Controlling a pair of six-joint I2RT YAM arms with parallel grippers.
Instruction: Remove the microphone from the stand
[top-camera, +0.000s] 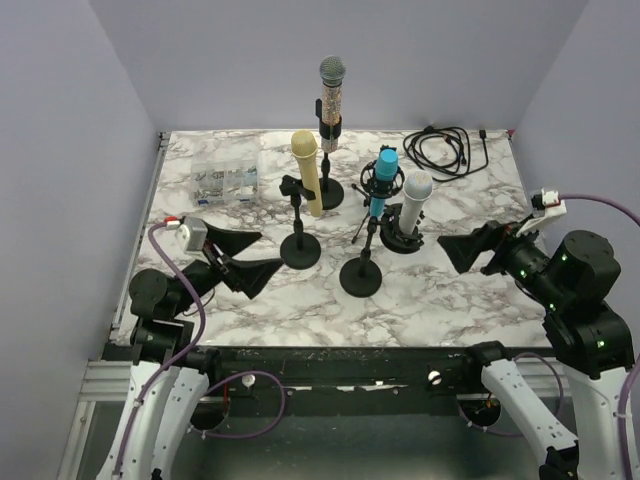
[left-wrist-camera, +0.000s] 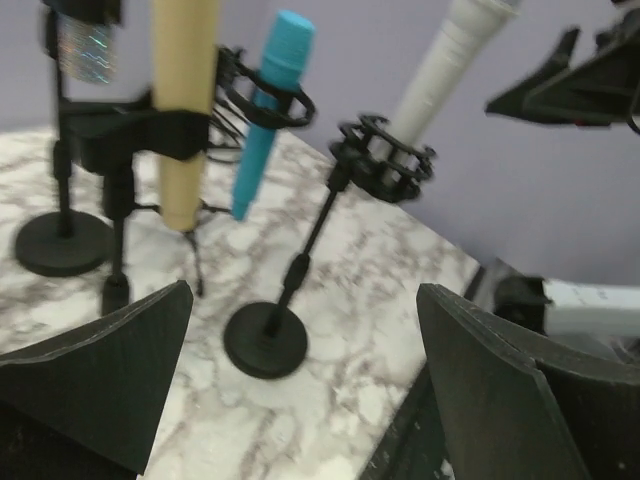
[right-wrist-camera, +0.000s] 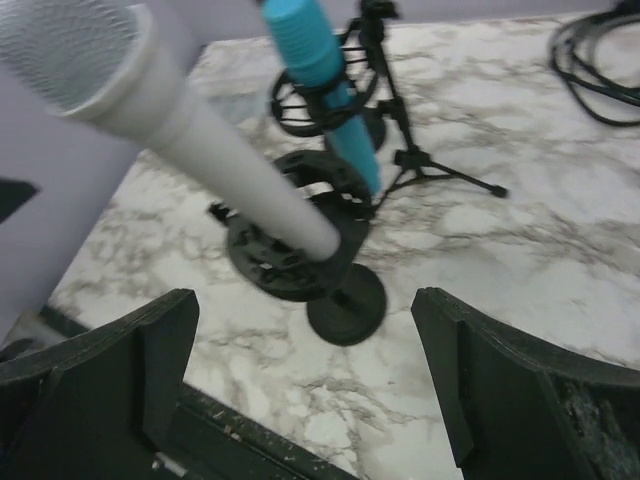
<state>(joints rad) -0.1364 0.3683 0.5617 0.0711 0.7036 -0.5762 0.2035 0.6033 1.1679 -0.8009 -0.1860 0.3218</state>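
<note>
Several microphones stand upright in black stands on the marble table (top-camera: 460, 300): a glittery silver one (top-camera: 331, 95) at the back, a yellow one (top-camera: 307, 170) (left-wrist-camera: 185, 110) in a clip, a blue one (top-camera: 382, 180) (left-wrist-camera: 265, 110) (right-wrist-camera: 320, 80) in a ring mount on a tripod, and a white one (top-camera: 414, 200) (left-wrist-camera: 440, 70) (right-wrist-camera: 200, 140) in a ring mount over a round base (top-camera: 361, 277) (right-wrist-camera: 347, 300). My left gripper (top-camera: 270, 251) (left-wrist-camera: 305, 300) is open at the near left, empty, facing the stands. My right gripper (top-camera: 460, 255) (right-wrist-camera: 305, 297) is open and empty, just right of the white microphone.
A coiled black cable (top-camera: 447, 150) (right-wrist-camera: 600, 70) lies at the back right. A clear plastic compartment box (top-camera: 225, 182) sits at the back left. Purple walls close in the table on three sides.
</note>
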